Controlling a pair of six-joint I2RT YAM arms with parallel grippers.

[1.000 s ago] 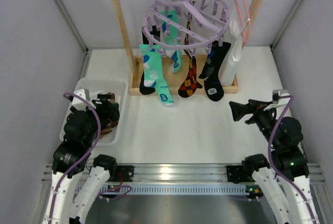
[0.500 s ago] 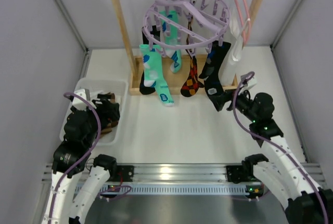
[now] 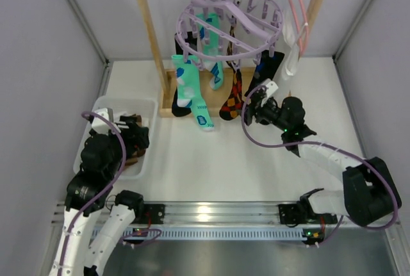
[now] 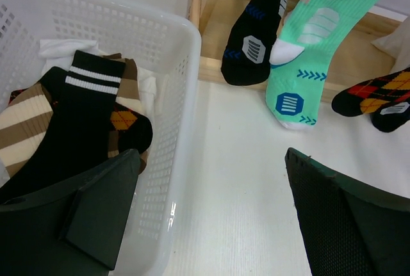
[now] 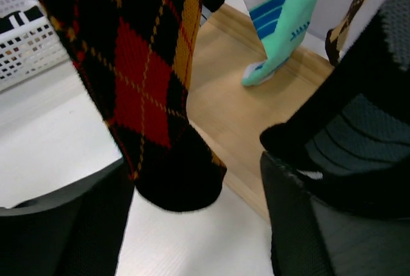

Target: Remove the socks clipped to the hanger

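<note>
The lilac round hanger hangs from a wooden rail with socks clipped under it: a mint-green one, a teal one, an orange-red argyle one and a black one. My right gripper is at the bottom of the argyle and black socks. In the right wrist view the argyle sock's toe hangs between the open jaws of my right gripper, and the black sock lies against the right finger. My left gripper stays open over the basket rim, holding nothing.
A white basket at the left holds a black striped sock and a brown-tan one. The wooden rack's base sits under the socks. A thin pink hanger carries a white garment at the right.
My right arm has swung from the right side forward and left to the hanging socks, its jaws now around the argyle toe. The left arm has not moved.
</note>
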